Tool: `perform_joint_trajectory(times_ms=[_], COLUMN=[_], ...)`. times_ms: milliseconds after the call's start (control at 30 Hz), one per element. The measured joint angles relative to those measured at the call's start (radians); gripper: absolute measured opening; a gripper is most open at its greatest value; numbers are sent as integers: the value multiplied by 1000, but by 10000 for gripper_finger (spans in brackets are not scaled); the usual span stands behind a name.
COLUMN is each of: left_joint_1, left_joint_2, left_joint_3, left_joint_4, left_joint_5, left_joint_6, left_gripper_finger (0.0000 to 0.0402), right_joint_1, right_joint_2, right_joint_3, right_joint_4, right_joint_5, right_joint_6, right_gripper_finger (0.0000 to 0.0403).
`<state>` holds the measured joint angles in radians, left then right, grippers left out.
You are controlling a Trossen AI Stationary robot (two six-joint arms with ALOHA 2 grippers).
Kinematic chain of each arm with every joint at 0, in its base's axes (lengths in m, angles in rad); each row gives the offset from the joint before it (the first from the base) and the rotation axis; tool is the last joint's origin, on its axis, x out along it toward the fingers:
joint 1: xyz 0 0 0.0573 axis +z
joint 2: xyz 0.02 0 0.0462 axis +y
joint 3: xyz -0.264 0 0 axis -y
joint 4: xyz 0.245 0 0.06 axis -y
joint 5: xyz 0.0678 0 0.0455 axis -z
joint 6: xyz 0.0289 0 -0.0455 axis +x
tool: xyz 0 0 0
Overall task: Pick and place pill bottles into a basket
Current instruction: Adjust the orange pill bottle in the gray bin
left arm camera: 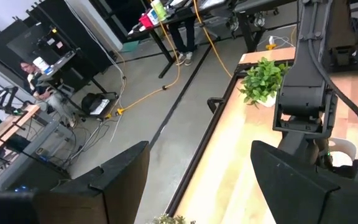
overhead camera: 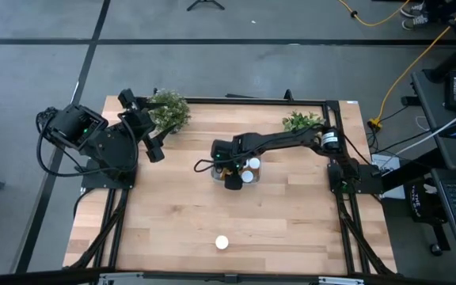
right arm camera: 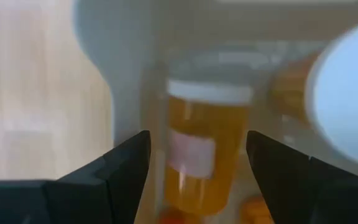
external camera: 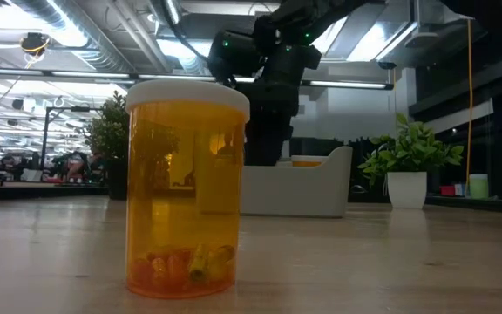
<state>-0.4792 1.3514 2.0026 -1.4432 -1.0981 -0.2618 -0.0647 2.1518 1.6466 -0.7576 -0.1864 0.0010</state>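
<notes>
The pale basket (overhead camera: 214, 172) stands at the table's middle and holds several orange pill bottles with white caps (overhead camera: 253, 164). My right gripper (right arm camera: 197, 174) is open above the basket, pointing down. One bottle (right arm camera: 207, 149) lies on its side inside the basket below the gap between the fingers, which stand either side of it. Another bottle (overhead camera: 222, 242) stands upright on its base near the table's front edge, and it fills the low view (external camera: 186, 187). My left gripper (left arm camera: 197, 180) is open and empty at the far left (overhead camera: 153, 150).
Two green potted plants stand at the far edge, one at the left (overhead camera: 169, 111) and one at the right (overhead camera: 301, 121). Bare wooden table lies between the basket and the front bottle. The basket also shows in the low view (external camera: 321, 187).
</notes>
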Motion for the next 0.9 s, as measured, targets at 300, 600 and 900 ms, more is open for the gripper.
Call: perform_joint_trajectory(times_ms=[300, 600, 900], left_joint_1=[0, 0, 0], left_joint_2=[0, -1, 0], left_joint_3=[0, 0, 0], left_joint_4=[-5, -5, -5], left_joint_5=[10, 12, 16], left_joint_6=[-5, -5, -5], left_gripper_finger=[277, 277, 277], right_joint_1=[0, -3, -12], right_joint_2=[6, 7, 14], right_joint_3=[1, 1, 1], right_joint_4=[36, 35, 35], right_joint_5=[1, 0, 0], right_joint_6=[17, 14, 14], right_gripper_finger=[268, 268, 248])
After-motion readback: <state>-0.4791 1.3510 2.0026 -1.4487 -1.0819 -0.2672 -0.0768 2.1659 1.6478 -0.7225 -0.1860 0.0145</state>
